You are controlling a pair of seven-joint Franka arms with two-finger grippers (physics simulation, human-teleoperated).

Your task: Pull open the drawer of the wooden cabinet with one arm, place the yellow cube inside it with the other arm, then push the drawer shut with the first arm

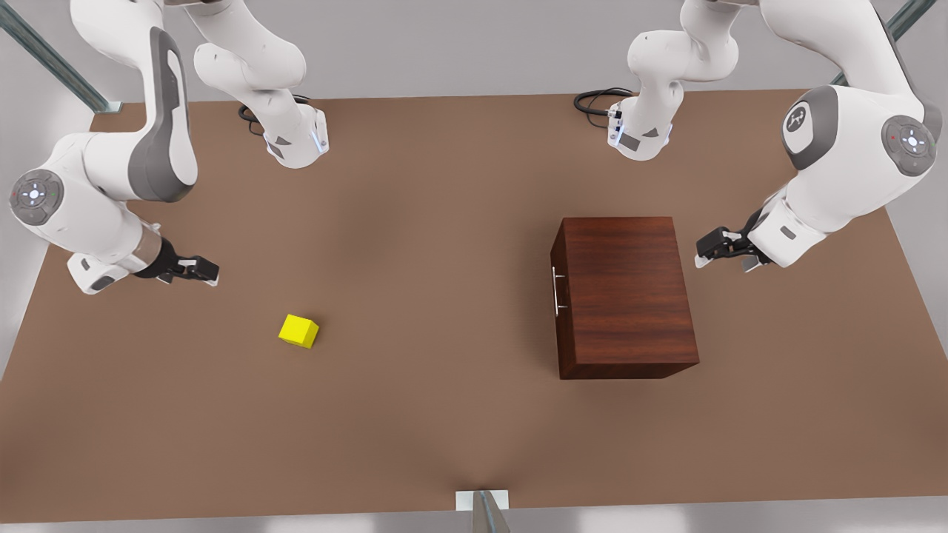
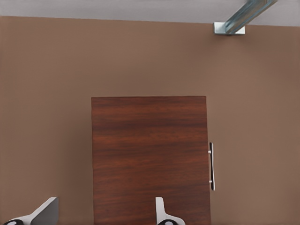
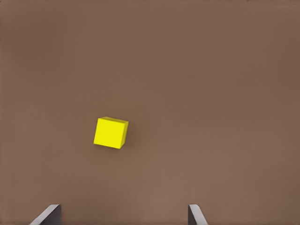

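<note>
Behind the wooden cabinet [image 1: 622,296] hangs the left gripper [image 1: 703,255], fingers spread — poised for the shut drawer's handle [image 1: 555,292]; the right gripper [image 1: 204,272], likewise open, waits near the yellow cube [image 1: 299,331] on the table [image 1: 444,414].

Brown table [image 1: 444,414] carries yellow cube [image 1: 299,331] and, well apart, wooden cabinet [image 1: 623,296], seemingly closed.

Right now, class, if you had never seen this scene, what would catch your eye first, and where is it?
The yellow cube stands out, alone on the brown table toward the front view's left, near the right gripper, whose fingers are open. Toward the front view's right stands the dark wooden cabinet, its drawer shut, silver handle facing the cube, with the open left gripper beside the cabinet's far side.
</note>
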